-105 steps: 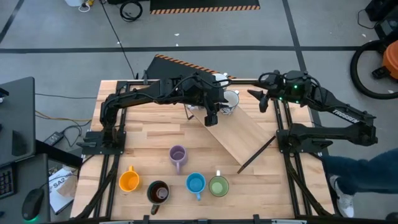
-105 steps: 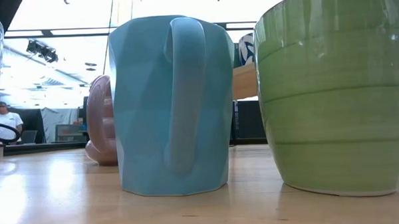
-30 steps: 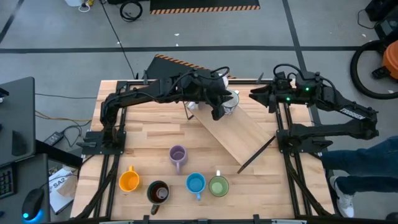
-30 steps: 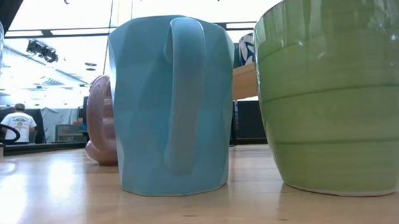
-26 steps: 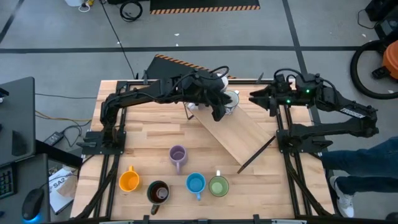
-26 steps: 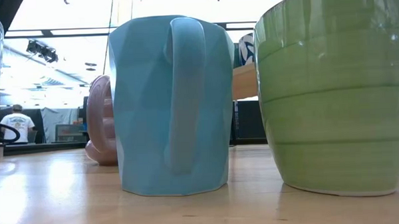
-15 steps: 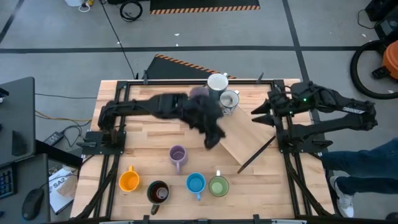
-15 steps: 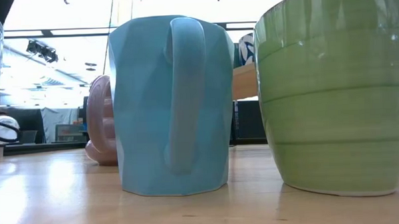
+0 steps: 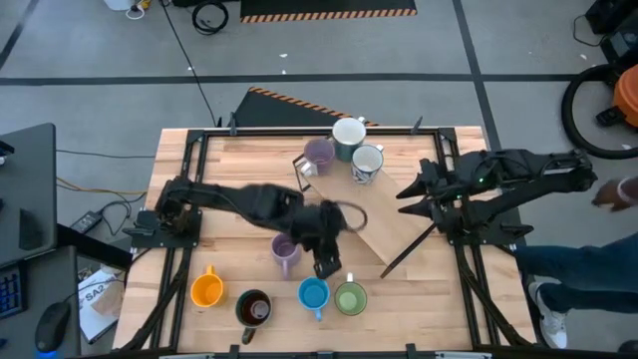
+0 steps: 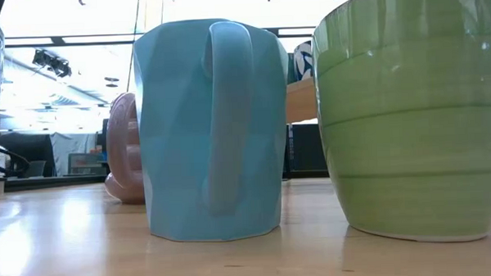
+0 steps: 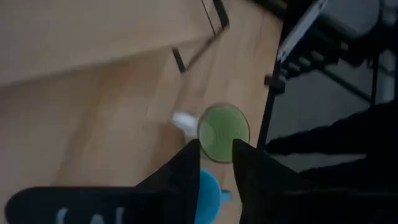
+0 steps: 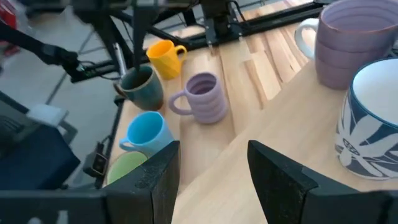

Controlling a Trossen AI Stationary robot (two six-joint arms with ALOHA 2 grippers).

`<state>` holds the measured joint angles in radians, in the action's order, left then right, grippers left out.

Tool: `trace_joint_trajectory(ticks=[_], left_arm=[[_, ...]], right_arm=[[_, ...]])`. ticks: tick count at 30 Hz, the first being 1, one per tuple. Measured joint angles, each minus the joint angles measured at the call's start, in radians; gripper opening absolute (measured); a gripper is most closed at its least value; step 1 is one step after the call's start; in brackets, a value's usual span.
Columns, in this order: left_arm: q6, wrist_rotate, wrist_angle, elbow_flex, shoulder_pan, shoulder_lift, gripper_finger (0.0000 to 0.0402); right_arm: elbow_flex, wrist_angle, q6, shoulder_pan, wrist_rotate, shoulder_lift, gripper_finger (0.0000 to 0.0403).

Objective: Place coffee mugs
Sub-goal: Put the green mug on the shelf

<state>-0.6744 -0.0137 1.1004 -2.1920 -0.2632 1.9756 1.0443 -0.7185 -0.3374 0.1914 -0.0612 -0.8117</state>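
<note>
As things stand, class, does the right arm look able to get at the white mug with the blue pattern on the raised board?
Probably yes. The right gripper hangs open beside the raised board, and the patterned white mug stands just ahead of its fingers with nothing between; the lavender mug sits behind.

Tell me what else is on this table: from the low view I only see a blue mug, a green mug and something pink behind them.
Observer: Five mugs stand near the front: the blue mug, the green mug, an orange mug, a dark mug and a lavender mug.
Operator: Any farther back?
Observer: Three at the far edge: a second lavender mug, a dark teal-green mug with a white inside and a patterned white mug.
Operator: Where are the robot's hands?
Observer: The left gripper hangs open and empty beside the front lavender mug; the right gripper waits open at the table's right side.
</note>
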Motion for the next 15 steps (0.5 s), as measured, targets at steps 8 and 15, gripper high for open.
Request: trace_joint_trajectory(ticks=[8, 15], left_arm=[[-0.025, -0.052, 0.003, 0.0, -0.109, 0.082, 0.0136], [0.055, -0.058, -0.183, 0.0, -0.168, 0.169, 0.0131]], right_arm=[[0.0, 0.006, -0.023, 0.091, -0.084, -0.047, 0.0193], [0.0, 0.006, -0.031, 0.154, -0.136, -0.064, 0.0193]])
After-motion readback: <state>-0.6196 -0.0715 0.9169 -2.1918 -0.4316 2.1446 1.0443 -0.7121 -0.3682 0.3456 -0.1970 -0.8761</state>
